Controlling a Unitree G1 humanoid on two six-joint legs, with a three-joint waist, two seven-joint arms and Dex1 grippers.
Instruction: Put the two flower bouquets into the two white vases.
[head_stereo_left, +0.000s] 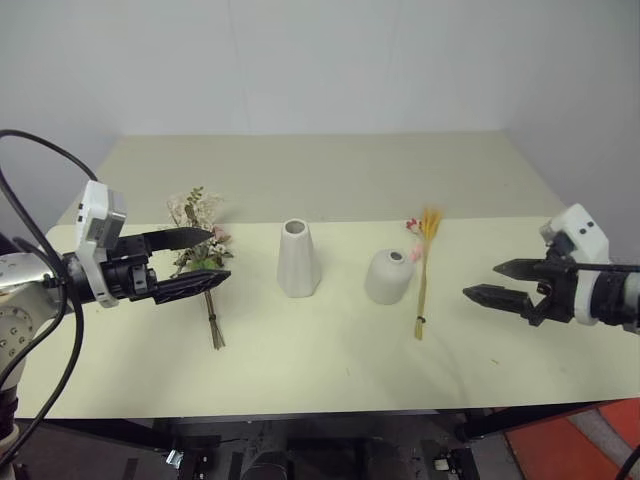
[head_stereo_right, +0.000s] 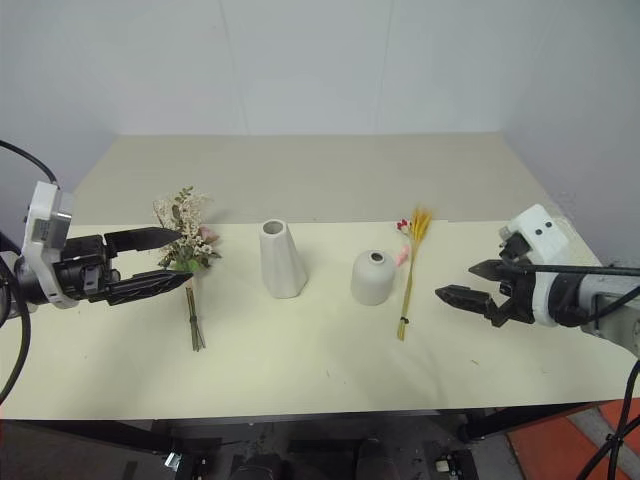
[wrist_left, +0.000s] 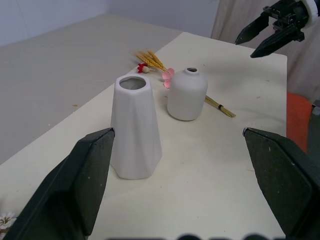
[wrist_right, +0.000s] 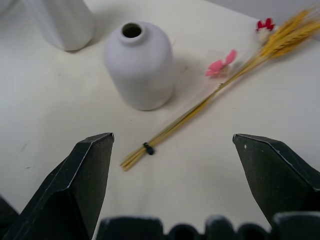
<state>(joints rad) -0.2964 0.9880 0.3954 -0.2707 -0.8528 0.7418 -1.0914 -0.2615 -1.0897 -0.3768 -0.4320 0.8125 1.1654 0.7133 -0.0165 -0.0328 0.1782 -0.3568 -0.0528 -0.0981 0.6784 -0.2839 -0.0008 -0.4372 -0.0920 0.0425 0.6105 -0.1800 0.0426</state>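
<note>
The two flower bouquets are lying flat on the cream table (head_stereo_left: 330, 360), neither yet in a vase. In the left eye view the bushy bunch (head_stereo_left: 200, 240) is lying toward the table's left edge, its stems running toward the near edge, while the left gripper (head_stereo_left: 205, 256) is hovering just at it with fingers spread apart and holding nothing. The tall vase (head_stereo_left: 298, 258) and the short vase (head_stereo_left: 389, 275) are standing upright near the table's middle, apart from each other. In the right eye view the slim golden spray (head_stereo_right: 408, 275) is lying just beside the short vase on its right-edge side, its long axis running from the far blossoms to the bound stem ends nearer the near edge; the right gripper (head_stereo_right: 468, 282) is hanging near the right edge, fingers apart and empty, and it appears to be the nearer arm for this spray. In the left wrist view the tall vase is standing between the two spread black fingers (wrist_left: 80, 185), with the short vase and spray beyond it. In the right wrist view the spray's stems are lying ahead of the open fingers (wrist_right: 82, 180), slanting across the gap between them, so the coming grasp is likely depending on turning the jaws across that stem line.
</note>
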